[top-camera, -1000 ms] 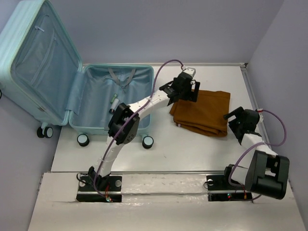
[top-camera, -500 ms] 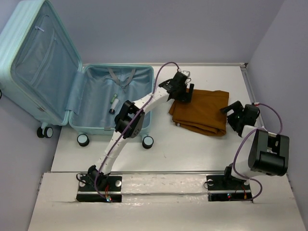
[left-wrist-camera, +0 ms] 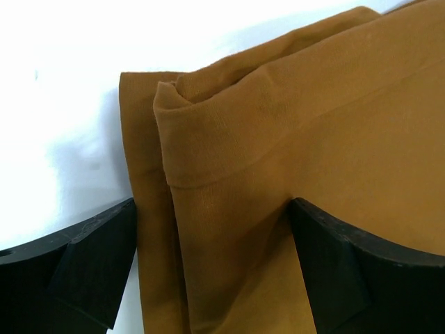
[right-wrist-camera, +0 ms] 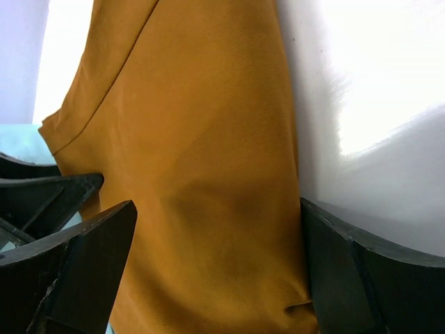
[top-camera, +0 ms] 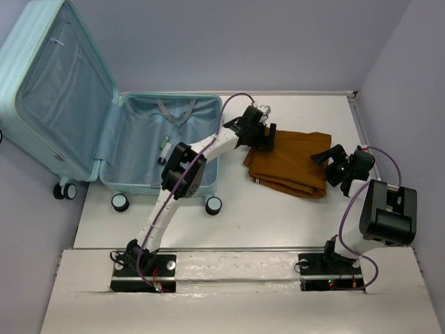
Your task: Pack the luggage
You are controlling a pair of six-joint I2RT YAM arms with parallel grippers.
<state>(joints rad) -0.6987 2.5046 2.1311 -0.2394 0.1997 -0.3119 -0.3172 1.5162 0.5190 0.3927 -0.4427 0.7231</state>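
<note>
The luggage (top-camera: 132, 149) lies open at the left, its pale aqua lid leaning up at the back left. A folded mustard-brown cloth (top-camera: 292, 163) rests on the white table to its right. My left gripper (top-camera: 259, 139) is open and down at the cloth's left edge. In the left wrist view its fingers (left-wrist-camera: 90, 268) straddle the folded hem of the cloth (left-wrist-camera: 229, 209). My right gripper (top-camera: 328, 165) is open at the cloth's right edge, and the cloth (right-wrist-camera: 208, 195) fills the space between its fingers (right-wrist-camera: 368, 278). Neither gripper has closed on the fabric.
A small pale tube (top-camera: 165, 147) and a grey strap (top-camera: 174, 110) lie inside the luggage's lower half. Its caster wheels (top-camera: 213, 204) stick out toward the arms. Walls stand behind the table and along its right side (top-camera: 361, 132).
My left gripper has dropped and shifted slightly left onto the cloth's left edge. My right arm has swung its gripper up and left to the cloth's right edge.
</note>
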